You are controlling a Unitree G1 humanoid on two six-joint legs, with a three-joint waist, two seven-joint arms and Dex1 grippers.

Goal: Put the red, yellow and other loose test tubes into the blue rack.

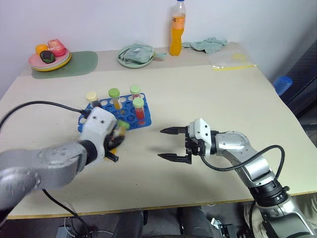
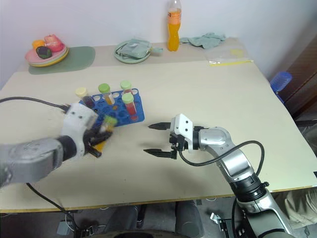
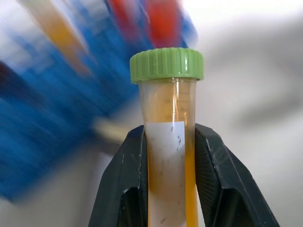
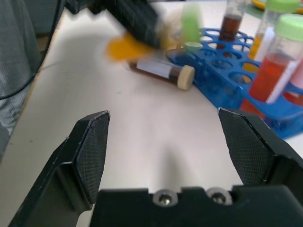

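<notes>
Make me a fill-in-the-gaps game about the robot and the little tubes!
1. The left end effector is shut on a tube of yellow liquid with a ____ cap.
2. The right end effector holds ____.
3. A dark tube with a cream cap lies on its side on the table beside the ____ rack.
4. The tall bottle at the far edge of the table holds ____ drink.

Missing words: green; nothing; blue; orange
</notes>
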